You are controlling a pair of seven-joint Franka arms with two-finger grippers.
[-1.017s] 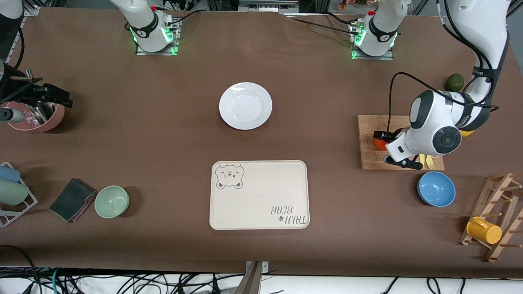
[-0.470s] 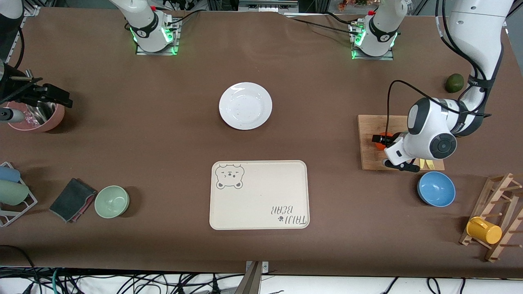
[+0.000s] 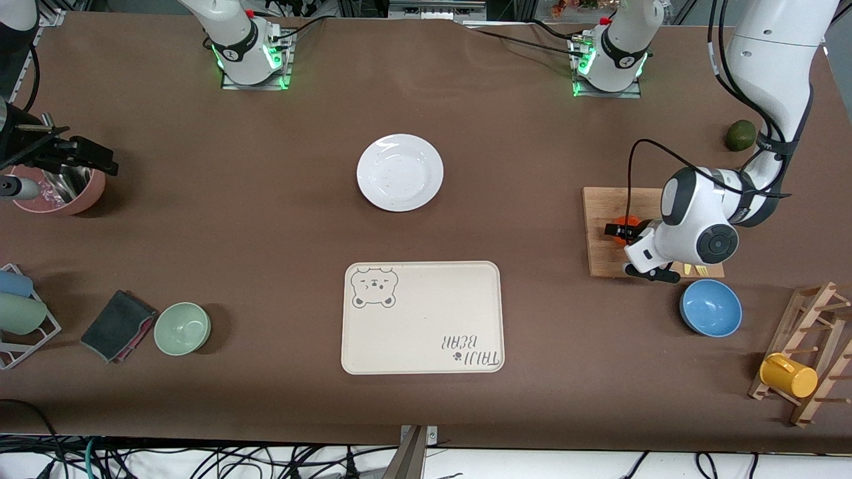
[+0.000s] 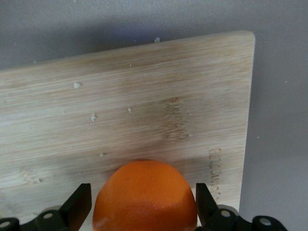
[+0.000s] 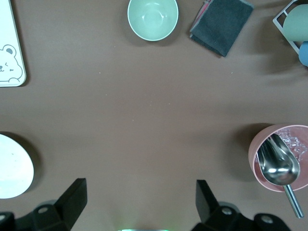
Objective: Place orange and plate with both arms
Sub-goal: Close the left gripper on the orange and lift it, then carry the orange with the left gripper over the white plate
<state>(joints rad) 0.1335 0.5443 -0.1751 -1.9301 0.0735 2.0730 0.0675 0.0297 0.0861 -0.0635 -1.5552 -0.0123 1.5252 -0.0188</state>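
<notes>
The orange (image 3: 626,223) sits on a wooden cutting board (image 3: 602,206) toward the left arm's end of the table. My left gripper (image 3: 626,235) is down over it. In the left wrist view the orange (image 4: 144,192) fills the space between the two black fingers (image 4: 79,204), which stand close to its sides with thin gaps; the left gripper (image 4: 143,206) is open. The white plate (image 3: 399,172) lies empty mid-table, nearer the robots' bases than the bear tray. My right gripper (image 5: 139,202) waits open and empty at its end of the table, near a pink bowl (image 3: 60,189).
A beige bear tray (image 3: 422,317) lies nearer the camera than the plate. A blue bowl (image 3: 710,307) sits beside the board, a dark green fruit (image 3: 740,135) near the left arm, a wooden rack with a yellow mug (image 3: 789,376), a green bowl (image 3: 182,328) and a cloth (image 3: 118,324).
The left arm has sunk lower over the board and its fingers have drawn in round the orange. The right arm has not moved.
</notes>
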